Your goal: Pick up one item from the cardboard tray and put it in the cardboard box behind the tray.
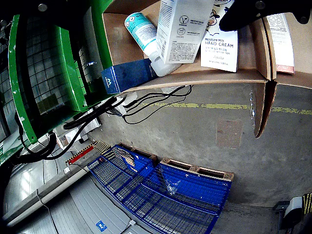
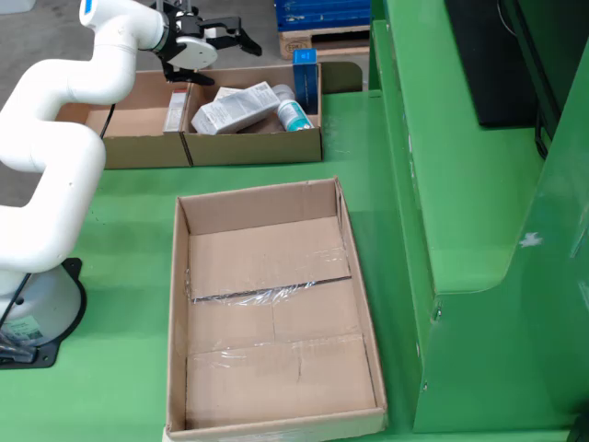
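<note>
In the fixed view my gripper (image 2: pixel 235 64) is open and empty, hovering over the cardboard tray (image 2: pixel 253 147) at the top. In the tray lie a white carton (image 2: pixel 235 106), a teal-and-white bottle (image 2: pixel 293 112) and a blue box (image 2: pixel 305 57); a pink-and-white box (image 2: pixel 175 110) lies in its left compartment. The gripper-mounted view shows the white carton (image 1: pixel 180 29), a hand cream box (image 1: pixel 219 46), the bottle (image 1: pixel 144 34), the blue box (image 1: pixel 129 75) and one black finger (image 1: pixel 241 17) above them. A large empty cardboard box (image 2: pixel 276 313) lies nearer the camera.
The green table (image 2: pixel 120 212) carries both boxes. A raised green structure (image 2: pixel 460 184) runs along the right. The arm's white base (image 2: pixel 37 304) stands at the left. Blue pallet cages (image 1: pixel 161 190) and black cables (image 1: pixel 141 105) lie on the floor beyond.
</note>
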### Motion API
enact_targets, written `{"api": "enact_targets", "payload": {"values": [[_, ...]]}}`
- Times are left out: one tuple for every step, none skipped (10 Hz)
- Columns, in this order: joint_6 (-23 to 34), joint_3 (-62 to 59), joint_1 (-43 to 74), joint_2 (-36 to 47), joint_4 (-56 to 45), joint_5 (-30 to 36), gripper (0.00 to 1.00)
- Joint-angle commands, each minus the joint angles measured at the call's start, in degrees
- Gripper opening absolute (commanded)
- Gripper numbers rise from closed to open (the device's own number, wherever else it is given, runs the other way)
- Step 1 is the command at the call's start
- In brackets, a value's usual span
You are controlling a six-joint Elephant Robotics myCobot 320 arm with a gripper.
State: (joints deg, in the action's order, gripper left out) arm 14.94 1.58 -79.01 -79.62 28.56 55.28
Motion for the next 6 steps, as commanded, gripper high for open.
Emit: {"api": "enact_targets", "payload": {"values": [[1.46, -1.58, 2.09, 1.74, 0.77, -0.67, 1.00], [3.36, -1.58, 4.42, 2.47, 0.77, -0.67, 1.00], [5.05, -1.58, 7.21, 3.76, 0.77, -0.67, 1.00], [6.52, -1.58, 10.22, 5.49, 0.77, -0.67, 1.00], [7.13, -1.58, 10.22, 5.49, 0.77, -0.67, 1.00], [8.18, -1.58, 11.72, 7.19, 0.77, -0.67, 1.00]]}}
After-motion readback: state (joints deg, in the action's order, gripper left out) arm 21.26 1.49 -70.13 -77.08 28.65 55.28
